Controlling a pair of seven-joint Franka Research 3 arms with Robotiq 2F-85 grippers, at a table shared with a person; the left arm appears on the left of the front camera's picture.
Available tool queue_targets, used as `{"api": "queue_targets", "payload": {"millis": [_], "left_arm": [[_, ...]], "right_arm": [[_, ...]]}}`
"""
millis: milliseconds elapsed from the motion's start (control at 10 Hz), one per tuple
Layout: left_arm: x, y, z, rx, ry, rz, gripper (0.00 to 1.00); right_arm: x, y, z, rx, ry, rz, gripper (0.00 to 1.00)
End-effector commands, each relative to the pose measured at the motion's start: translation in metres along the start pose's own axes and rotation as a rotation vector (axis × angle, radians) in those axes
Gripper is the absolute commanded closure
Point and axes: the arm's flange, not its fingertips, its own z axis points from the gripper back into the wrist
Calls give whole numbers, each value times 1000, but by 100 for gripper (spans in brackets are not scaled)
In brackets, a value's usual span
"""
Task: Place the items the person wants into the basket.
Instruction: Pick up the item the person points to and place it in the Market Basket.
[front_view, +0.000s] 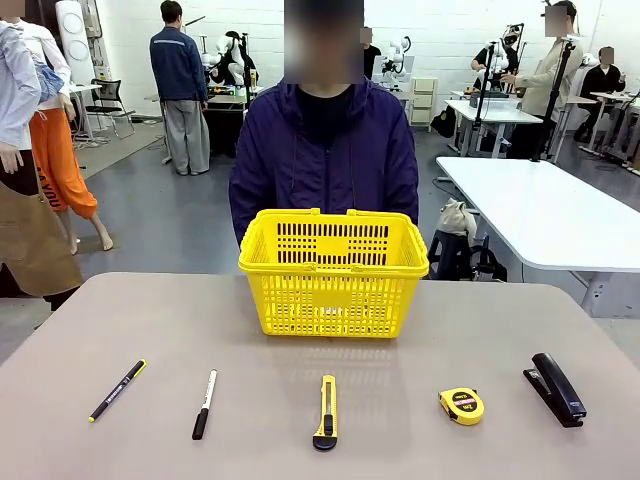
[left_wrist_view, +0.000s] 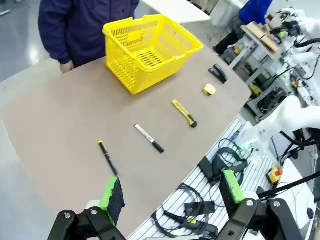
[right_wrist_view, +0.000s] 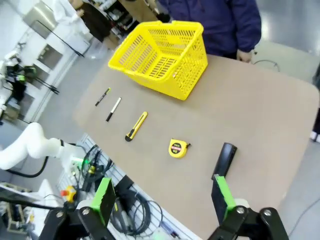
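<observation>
Nearest the robot, the left gripper (left_wrist_view: 171, 190) is hanging above the table's near edge with its green-padded jaws standing wide apart and gripping nothing. The right gripper (right_wrist_view: 163, 196) is doing the same on its side, jaws spread wide and holding nothing.

Beyond them, five tools are lying in a loose row across the near part of the tan table (front_view: 150, 320), each well apart from the next. At the robot's far left the slim black pen (front_view: 117, 390) is lying at a slant with its yellow end pointing away from the robot. Beside it the white marker (front_view: 204, 403) is resting with its black cap toward the robot. The yellow-and-black utility knife (front_view: 326, 412) is lying in the middle, lengthwise toward the basket. To its right the round tape measure (front_view: 462, 405) is lying flat, and the black stapler (front_view: 555, 388) is sitting at the far right, angled.

Farther back, the yellow basket (front_view: 333, 270) is standing upright at the middle of the table, near the far edge, its handles folded down along the rim. Through its open top the wrist views are showing the slotted floor bare.

Behind it, the person (front_view: 323, 150) in the dark jacket is standing at the far edge, one hand (left_wrist_view: 66, 66) resting by the table's rim.
</observation>
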Motion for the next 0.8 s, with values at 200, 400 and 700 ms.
{"api": "queue_targets", "payload": {"millis": [200, 400, 700], "left_arm": [[3, -34, -19, 28, -20, 50, 0], [4, -22, -14, 3, -2, 18, 0], [4, -22, -14, 3, -2, 18, 0]], "right_arm": [[-29, 2, 35, 17, -42, 27, 0], [-24, 2, 30, 8, -43, 18, 0], [-30, 4, 37, -2, -23, 12, 0]]}}
